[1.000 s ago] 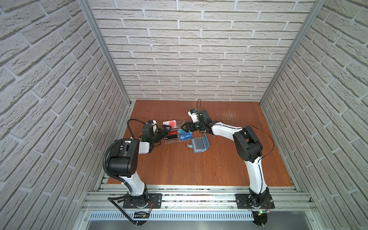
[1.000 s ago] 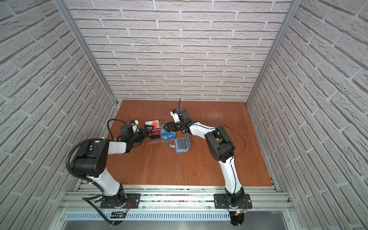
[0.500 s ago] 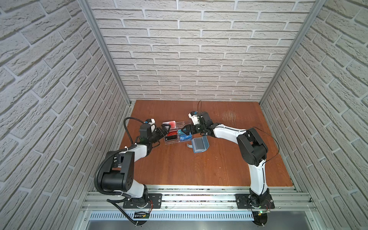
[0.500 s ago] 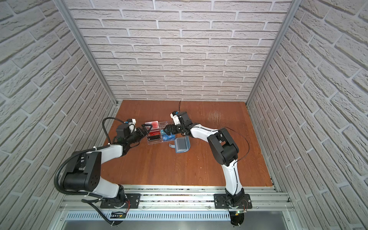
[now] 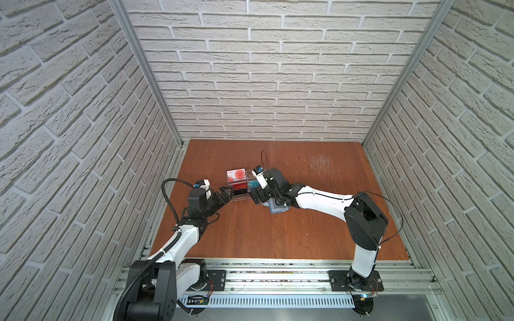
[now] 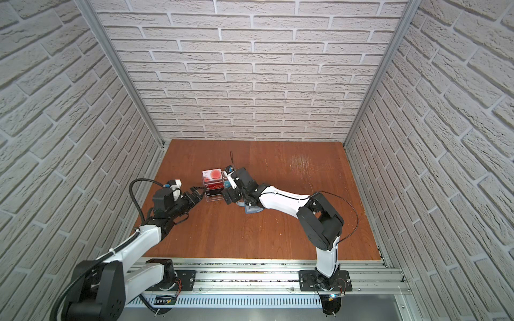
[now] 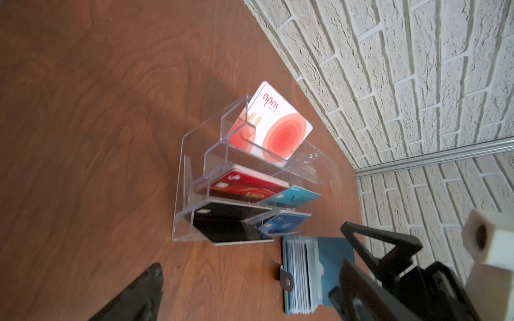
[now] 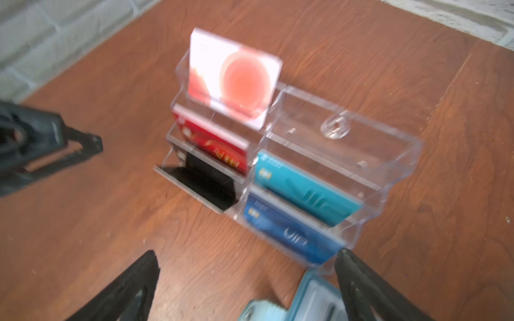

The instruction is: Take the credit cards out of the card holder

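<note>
The slate-blue card holder [image 7: 331, 266] lies open on the table just in front of the rack, its pale sleeves fanned and its strap tab [image 7: 286, 280] sticking out. In both top views my right arm covers most of the holder [image 5: 278, 208] [image 6: 253, 209]. A red credit card [image 7: 244, 189] sits in the rack's middle tier. My right gripper [image 8: 247, 278] hovers open and empty over the holder's [image 8: 306, 303] end nearest the rack [image 5: 257, 196]. My left gripper [image 7: 250, 283] is open and empty at the rack's left side [image 5: 226, 193].
The clear acrylic rack [image 5: 236, 194] [image 8: 347, 139] also holds a white card with a red circle [image 7: 278, 130], a teal card [image 8: 303, 186], a blue card [image 8: 289, 233] and a black card [image 8: 205, 183]. Brick walls enclose the wooden table [image 5: 278, 239].
My right gripper has come up and towards the front, from above the rack to over the card holder. The left arm has drawn back towards the front and up, its gripper staying beside the rack.
</note>
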Tool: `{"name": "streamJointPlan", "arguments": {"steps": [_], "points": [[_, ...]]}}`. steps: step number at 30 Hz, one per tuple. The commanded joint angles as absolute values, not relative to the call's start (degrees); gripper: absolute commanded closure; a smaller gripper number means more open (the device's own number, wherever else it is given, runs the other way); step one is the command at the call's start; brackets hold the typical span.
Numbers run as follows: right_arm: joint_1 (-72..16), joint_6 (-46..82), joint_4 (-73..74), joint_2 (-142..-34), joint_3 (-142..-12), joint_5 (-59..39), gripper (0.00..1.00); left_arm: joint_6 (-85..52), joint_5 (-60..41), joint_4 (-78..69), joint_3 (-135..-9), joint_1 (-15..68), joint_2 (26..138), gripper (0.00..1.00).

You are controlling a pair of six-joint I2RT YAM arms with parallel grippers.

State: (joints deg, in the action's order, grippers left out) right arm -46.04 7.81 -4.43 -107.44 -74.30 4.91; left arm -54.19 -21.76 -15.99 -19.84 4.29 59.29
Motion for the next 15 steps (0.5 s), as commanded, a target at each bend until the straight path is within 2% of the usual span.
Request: {"name": "streamJointPlan", "arguments": {"steps": [1, 10, 15], "points": [[-48.51, 5.46, -5.43, -108.07, -74.80, 13.08, 0.00, -57.23, -22.98, -16.03, -17.46, 4.21, 54.98, 0.02], [-54.16, 10.00, -11.62, -117.59, -83.06, 30.83, 0.00, -61.94, -27.05, -22.14, -13.69, 3.78, 55.31, 0.02], [-54.56, 12.56, -10.58, -120.42, -84.98, 32.65, 0.00, -63.90, -28.99, -25.72, -12.35, 2.97, 57.37, 0.02]]}}
